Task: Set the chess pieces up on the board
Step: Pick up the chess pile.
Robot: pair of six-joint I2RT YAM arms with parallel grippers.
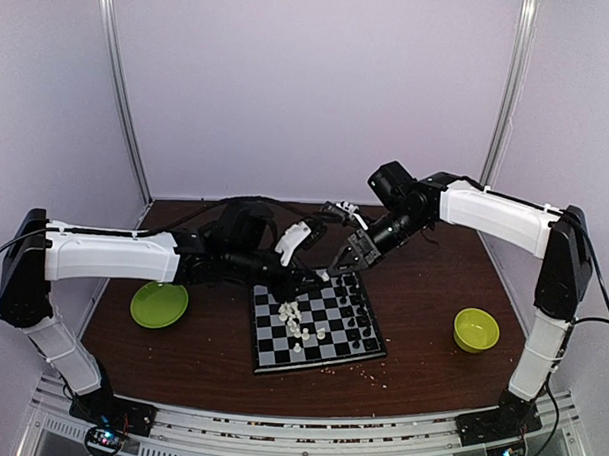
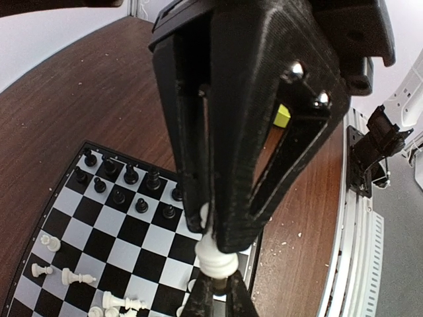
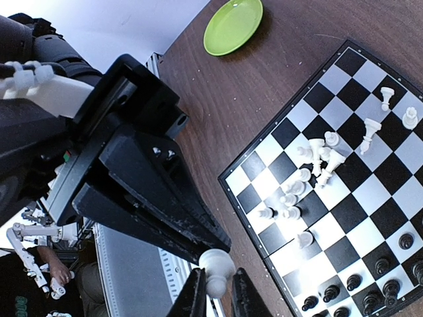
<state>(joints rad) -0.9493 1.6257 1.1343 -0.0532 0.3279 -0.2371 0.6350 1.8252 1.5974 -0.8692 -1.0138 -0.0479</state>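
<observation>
On brown wooden desk (image 1: 432, 293), black-and-grey checked chessboard (image 1: 270, 349) sits centre. Over its far edge, left tool (image 2: 218, 290) is clamped on a single white chess piece (image 3: 215, 267); right tool (image 3: 218, 294) is nearly closed, fingers pinching the same piece. Loose white chessmen (image 1: 296, 323) are heaped mid-board.

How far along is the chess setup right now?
Done: black pieces stand in rows along the right side of the board. In hand: one white piece is pinched by the left gripper, with the right gripper shut on it too, near the board's far edge. Left: the other white pieces sit clumped mid-board, some toppled, none in rows.
</observation>
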